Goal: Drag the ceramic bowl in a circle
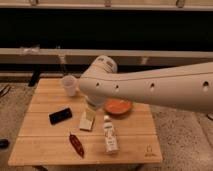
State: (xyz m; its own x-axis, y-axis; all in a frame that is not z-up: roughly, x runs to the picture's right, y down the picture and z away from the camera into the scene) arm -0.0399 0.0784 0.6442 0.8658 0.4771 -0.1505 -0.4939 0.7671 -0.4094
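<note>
Arm (160, 90), white and thick, crossed the view from the right and hid part of the wooden bench (45, 145). On the bench, the orange bowl (119, 106) sat right of centre, partly tucked under the arm, with its near rim in view. A small bottle (110, 135) lay just in front of it, a tan packet (87, 120) sat to its left, and a pale plastic cup (69, 85) stood well apart at the back left. A black slab (60, 115) and a red pepper-like thing (76, 145) lay further left. The gripper (94, 104) hung below the arm's end, just left of the bowl and above the packet, spread wide with nothing in it. The reach looked like the step in hand. To do it well, 1 finger should drop inside the bowl's rim, press lightly and trace a small circle, since the bottle and packet crowded 2 sides.
</note>
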